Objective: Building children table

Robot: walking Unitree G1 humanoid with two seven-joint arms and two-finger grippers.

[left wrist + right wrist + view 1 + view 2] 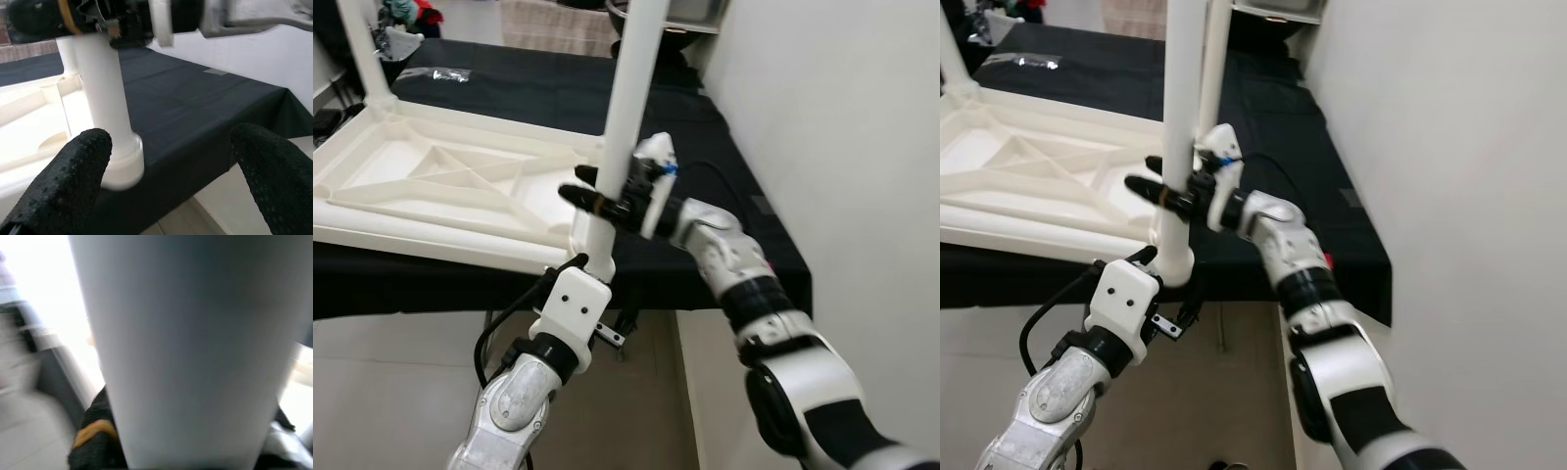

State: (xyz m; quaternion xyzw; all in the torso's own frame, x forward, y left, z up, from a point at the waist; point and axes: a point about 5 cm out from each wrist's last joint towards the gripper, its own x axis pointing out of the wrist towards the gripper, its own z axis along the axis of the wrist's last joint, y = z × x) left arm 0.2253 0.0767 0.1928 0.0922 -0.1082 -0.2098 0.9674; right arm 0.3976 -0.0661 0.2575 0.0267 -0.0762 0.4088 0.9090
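Black table (724, 166) — right pincer (602, 201) seemingly gripping leg (631, 98).

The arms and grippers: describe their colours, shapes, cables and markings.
Both arms are silver and white with black joint rings. The left gripper has black dimpled fingers, a white boxy wrist with two dots, and a black cable. The right gripper shows an orange band, a blue detail and a black cable.

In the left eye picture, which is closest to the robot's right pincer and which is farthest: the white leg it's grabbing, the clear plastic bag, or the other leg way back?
1. White leg: inside the right pincer.
2. Clear plastic bag: back on the black cloth.
3. Other leg: far left corner.
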